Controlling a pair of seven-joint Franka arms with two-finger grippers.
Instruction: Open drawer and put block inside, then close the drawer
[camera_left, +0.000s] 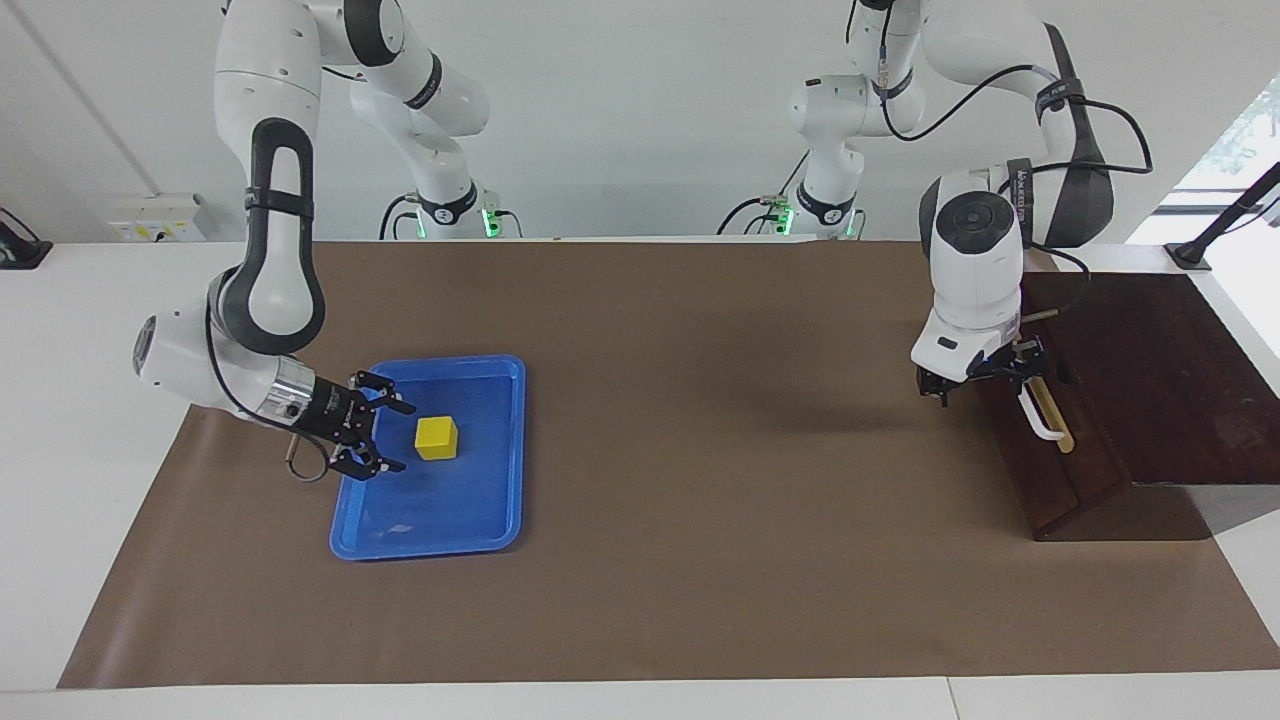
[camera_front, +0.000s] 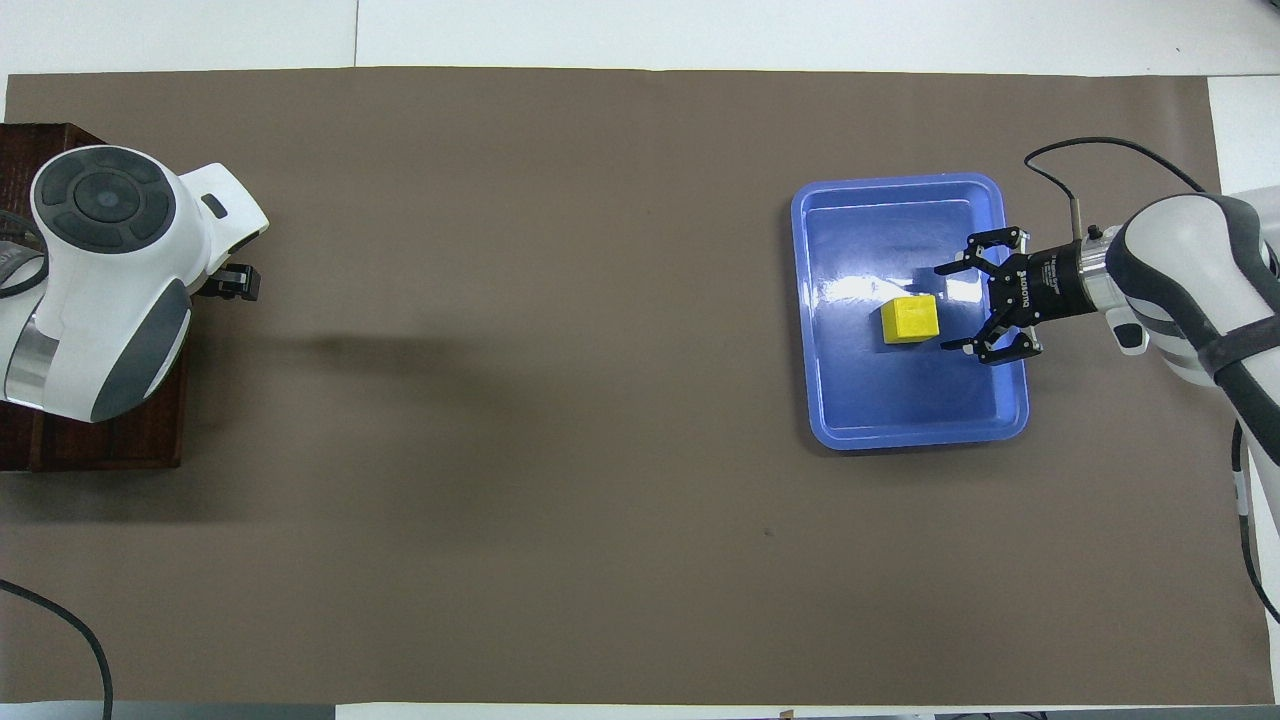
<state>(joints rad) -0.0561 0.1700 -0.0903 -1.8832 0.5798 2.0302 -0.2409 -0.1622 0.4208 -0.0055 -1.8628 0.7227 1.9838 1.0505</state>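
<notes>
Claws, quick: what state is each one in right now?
Left claw: open, empty, at the drawer handle.
Right claw: open, empty, over the blue tray beside the block.

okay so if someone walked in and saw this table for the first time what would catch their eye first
Probably the bright yellow block sitting in the blue tray toward the right arm's end of the table, with the right gripper over the tray beside it, jaws open. Next, the dark wooden box at the left arm's end, where the left gripper is at the drawer front by its white handle.
</notes>
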